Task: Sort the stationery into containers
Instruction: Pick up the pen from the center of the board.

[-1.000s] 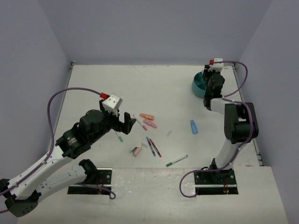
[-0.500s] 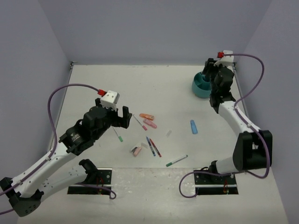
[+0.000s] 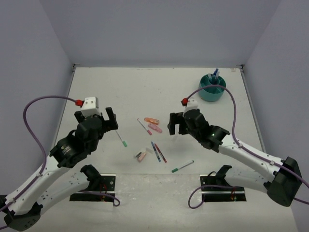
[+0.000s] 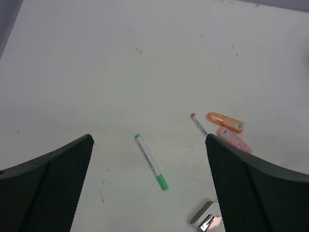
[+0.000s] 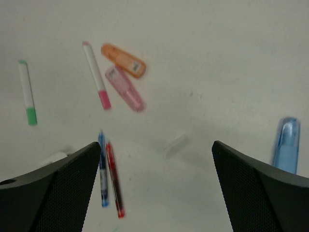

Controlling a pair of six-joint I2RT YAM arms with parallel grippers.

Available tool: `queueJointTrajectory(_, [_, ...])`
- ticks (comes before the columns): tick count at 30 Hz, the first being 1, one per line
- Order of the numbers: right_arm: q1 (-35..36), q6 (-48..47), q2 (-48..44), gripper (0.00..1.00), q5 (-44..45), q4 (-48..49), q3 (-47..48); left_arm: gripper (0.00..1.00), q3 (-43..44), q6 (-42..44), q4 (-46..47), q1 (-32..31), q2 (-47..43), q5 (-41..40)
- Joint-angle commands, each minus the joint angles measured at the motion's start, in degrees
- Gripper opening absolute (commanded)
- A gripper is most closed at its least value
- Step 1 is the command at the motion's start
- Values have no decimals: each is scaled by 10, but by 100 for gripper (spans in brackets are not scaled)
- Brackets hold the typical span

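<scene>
The organizer (image 3: 212, 92) stands at the 1 o'clock corner of the surface (image 3: 120, 92), on the right arm's side. It is well apart from the loose stationery, which lies scattered around the middle and toward 6 o'clock. One blue item (image 3: 216, 73) stands upright in it, and most of the sorting looks undone.

Both hands hang released and empty over the scatter. The left hand (image 3: 112, 121) is at 9 o'clock of the cluster. Its wrist view puts the green-capped pen (image 4: 151, 162) between the spread jaws, running from 11 to 5 o'clock, but too far below them for closing to pinch it. The right hand (image 3: 176, 126) hangs at 3 o'clock of the cluster, over a small clear piece (image 5: 174, 145), probably lining up a pick.

Only the top view shows the organizer and a second green pen (image 3: 182, 166) at 6 o'clock. The right arm hides the blue highlighter (image 5: 286, 145) there, but the right wrist view catches it at its 3 o'clock edge. That view also shows the orange highlighter (image 5: 123, 60), pink highlighter (image 5: 125, 88), pink-tipped pen (image 5: 96, 75), and blue pen (image 5: 102, 169) beside the red pen (image 5: 113, 179). All are blurred, and the clear piece is too blurred to name. The left wrist view shows a small stapler at its 5 o'clock edge.
</scene>
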Motion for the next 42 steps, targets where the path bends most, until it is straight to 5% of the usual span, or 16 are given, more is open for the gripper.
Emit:
queueJointTrajectory(1, [48,85,-10,97,-44,-29,-22,100,-59,-1,43,3,-54,30])
queueJointTrajectory(3, [62,84,28,81,-71,-43,-10,100,-59,14,52,3,-54,49])
queueJointTrajectory(4, [70,79,61,64,-96,-44,2,100,-58,18,50,2,-45,54])
queueJointTrajectory(11, [131,77,206,18,-48,-111,91,100,-54,32,43,3,27,83])
queueJointTrajectory(42, [166,63,376,21,-71,-132,152,100,-58,55,59,3,33,123])
